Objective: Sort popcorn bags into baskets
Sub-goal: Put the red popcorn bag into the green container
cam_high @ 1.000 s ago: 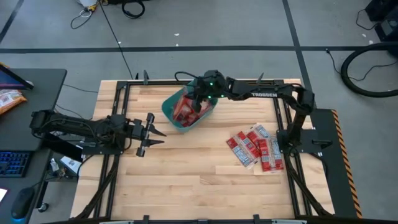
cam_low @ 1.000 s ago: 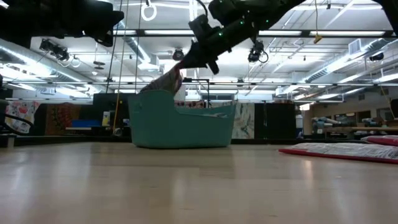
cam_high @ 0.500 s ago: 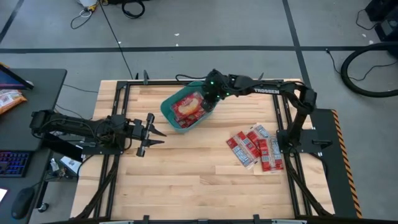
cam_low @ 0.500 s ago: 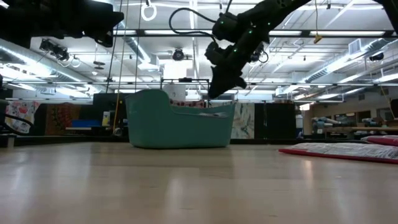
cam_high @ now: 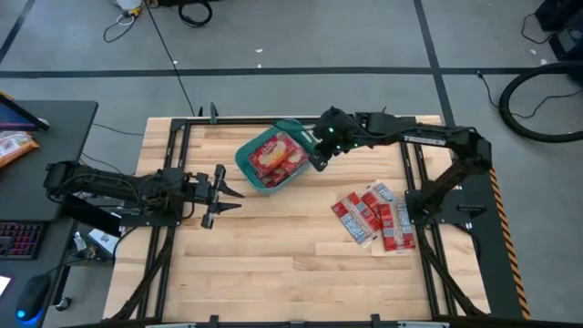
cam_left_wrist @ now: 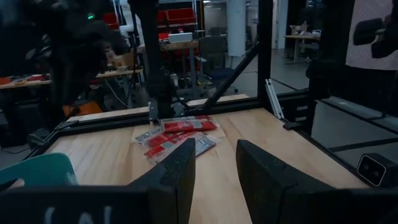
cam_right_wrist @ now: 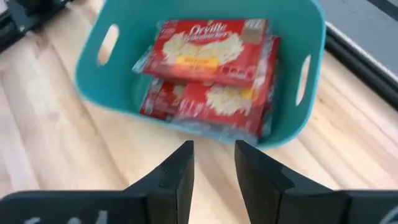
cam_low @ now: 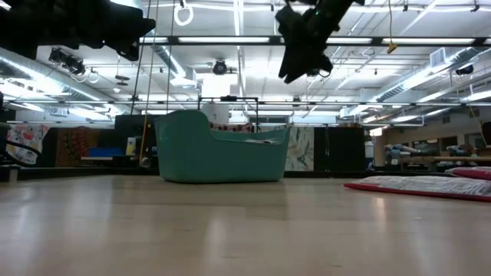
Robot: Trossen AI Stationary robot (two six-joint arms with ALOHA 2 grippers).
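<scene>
The wooden table [cam_high: 273, 246] fills the middle of the high view. On it, upper centre, sits the teal basket [cam_high: 251, 169] with two or more popcorn bags [cam_high: 277, 157] stacked flat inside, so those are sorted. The loose popcorn bags [cam_high: 373, 217] lie fanned at centre right, not yet picked. My right gripper [cam_high: 321, 157] hangs just right of the basket's rim, its fingers [cam_right_wrist: 176, 174] slightly parted and holding nothing. My left gripper [cam_high: 217, 191] waits at centre left, fingers a little apart, also empty.
</scene>
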